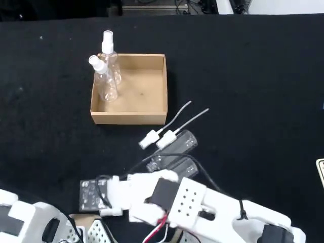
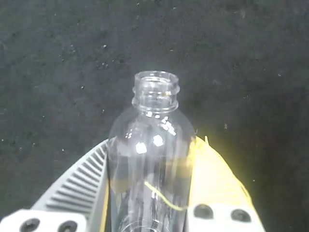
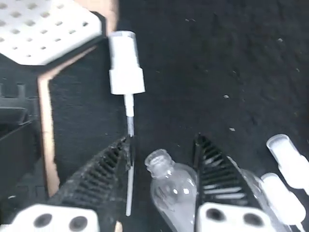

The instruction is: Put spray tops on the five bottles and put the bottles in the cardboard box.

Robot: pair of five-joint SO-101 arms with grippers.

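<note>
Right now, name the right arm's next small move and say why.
Probably shift the right gripper over the loose spray top and close on it. Its jaws stand open, the top's tube lies just beside them, and the left gripper holds an uncapped bottle that needs a top.

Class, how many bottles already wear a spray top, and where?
2. Both stand in the cardboard box by its left wall: the front bottle, and the back bottle behind it in the corner. An arm may hide more.

the bottle [image 2: 149, 159] is cut off at its base.
</note>
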